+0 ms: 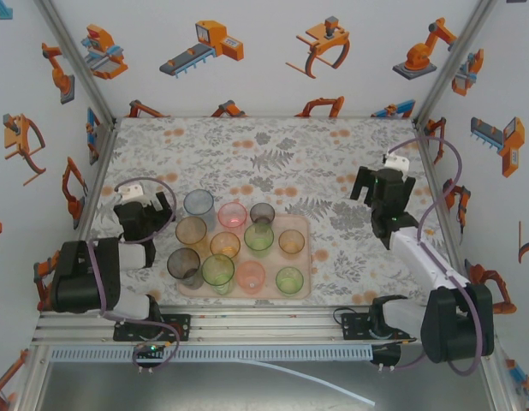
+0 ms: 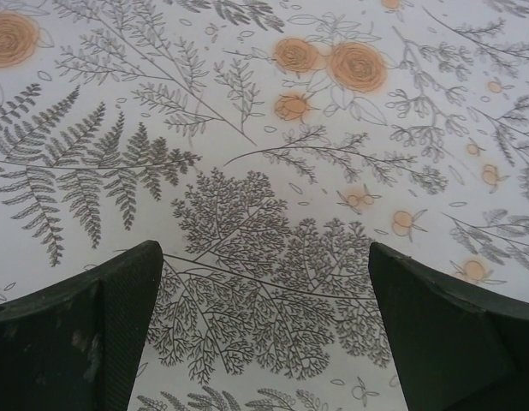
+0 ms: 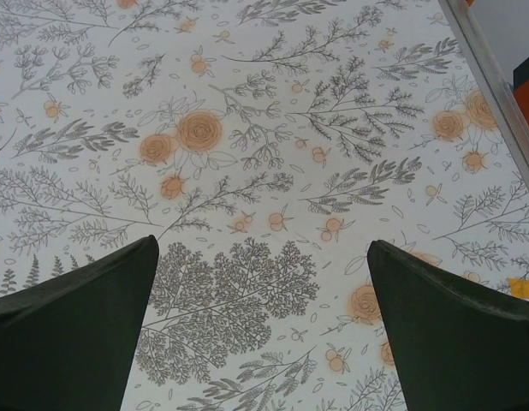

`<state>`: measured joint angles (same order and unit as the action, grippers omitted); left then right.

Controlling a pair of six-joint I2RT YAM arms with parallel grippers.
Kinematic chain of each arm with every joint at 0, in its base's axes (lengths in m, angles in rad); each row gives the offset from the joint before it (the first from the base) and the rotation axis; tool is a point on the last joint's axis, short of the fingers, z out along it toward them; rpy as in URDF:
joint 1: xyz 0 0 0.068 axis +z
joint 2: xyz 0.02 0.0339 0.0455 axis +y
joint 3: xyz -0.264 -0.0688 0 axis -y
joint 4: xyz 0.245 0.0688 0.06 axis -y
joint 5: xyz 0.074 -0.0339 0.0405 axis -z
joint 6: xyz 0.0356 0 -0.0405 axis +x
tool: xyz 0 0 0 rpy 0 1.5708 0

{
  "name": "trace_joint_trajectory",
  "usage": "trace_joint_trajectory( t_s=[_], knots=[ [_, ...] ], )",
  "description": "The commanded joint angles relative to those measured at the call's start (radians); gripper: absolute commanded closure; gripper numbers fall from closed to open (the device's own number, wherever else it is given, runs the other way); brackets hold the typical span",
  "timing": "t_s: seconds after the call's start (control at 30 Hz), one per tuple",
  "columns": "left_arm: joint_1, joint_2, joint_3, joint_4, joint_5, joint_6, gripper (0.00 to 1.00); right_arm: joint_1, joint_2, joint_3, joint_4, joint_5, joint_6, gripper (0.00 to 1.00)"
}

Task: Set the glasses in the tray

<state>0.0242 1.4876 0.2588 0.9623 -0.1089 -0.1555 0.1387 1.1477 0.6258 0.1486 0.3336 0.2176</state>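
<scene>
In the top view the pale pink tray (image 1: 303,261) lies at the table's near centre, and several glasses stand on it. Among them are a pink glass (image 1: 232,214), a grey glass (image 1: 262,214) and a green glass (image 1: 289,280). At the tray's left edge are a blue-grey glass (image 1: 199,205), an orange glass (image 1: 191,231) and a dark grey glass (image 1: 183,265). Whether these three are inside the rim I cannot tell. My left gripper (image 1: 145,214) (image 2: 264,291) hangs open just left of them, over bare cloth. My right gripper (image 1: 383,193) (image 3: 263,291) is open and empty, well right of the tray.
A floral tablecloth (image 1: 273,154) covers the table. Metal frame posts (image 1: 436,145) and printed walls close in the left, right and back sides. A frame rail (image 3: 491,77) crosses the upper right of the right wrist view.
</scene>
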Motion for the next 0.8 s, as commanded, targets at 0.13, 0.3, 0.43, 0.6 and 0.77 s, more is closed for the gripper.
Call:
trace_joint_trajectory(
  t_s=[0.13,0.3,0.43,0.6,0.77],
  knots=[
    [-0.024,0.044,0.009,0.118,-0.100,0.030,0.03,-0.007,0.049,-0.130,0.290,0.034,-0.044,0.01],
    [-0.026,0.037,0.015,0.093,-0.109,0.030,0.03,-0.001,0.129,-0.141,0.375,0.057,-0.119,0.01],
    [-0.029,0.034,0.020,0.084,-0.116,0.031,0.03,-0.024,0.146,-0.153,0.445,0.063,-0.149,0.00],
    [-0.034,0.041,0.036,0.064,-0.121,0.037,0.03,-0.028,0.182,-0.117,0.426,-0.010,-0.201,0.00],
    [-0.036,0.040,0.040,0.055,-0.124,0.039,0.03,-0.031,0.236,-0.192,0.511,-0.002,-0.210,0.00]
  ],
)
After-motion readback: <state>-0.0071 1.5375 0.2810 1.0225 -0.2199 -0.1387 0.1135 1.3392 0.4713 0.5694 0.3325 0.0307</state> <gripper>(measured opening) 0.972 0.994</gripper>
